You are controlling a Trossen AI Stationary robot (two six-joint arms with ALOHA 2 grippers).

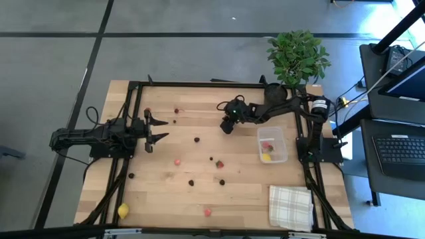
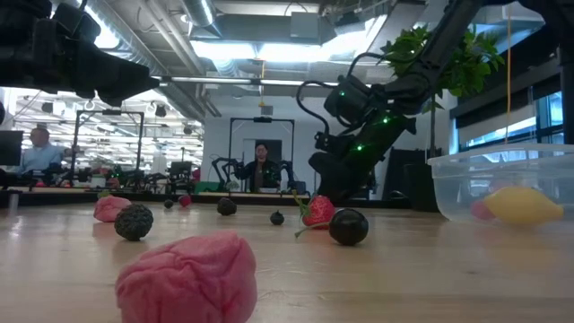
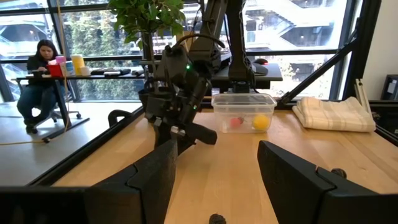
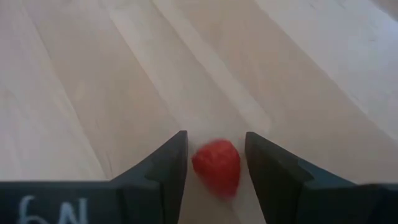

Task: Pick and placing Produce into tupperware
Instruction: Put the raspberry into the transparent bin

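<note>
On the wooden table (image 1: 159, 192), the right gripper (image 4: 214, 162), at ten o'clock from the tupperware (image 1: 272, 145), brackets a strawberry (image 4: 216, 166), fingers parted; seemingly light and soft, so pinch its middle gently.

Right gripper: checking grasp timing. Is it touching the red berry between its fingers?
Cannot tell. In the right wrist view the red berry sits between the right gripper fingers, edges blurred; any gap is unclear.

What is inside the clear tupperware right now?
The tupperware holds a yellow lemon-like piece and a red piece. In the low view its cloudy wall blurs them, so anything smaller behind them cannot be ruled out. The right gripper is elsewhere, straddling a red berry.
</note>
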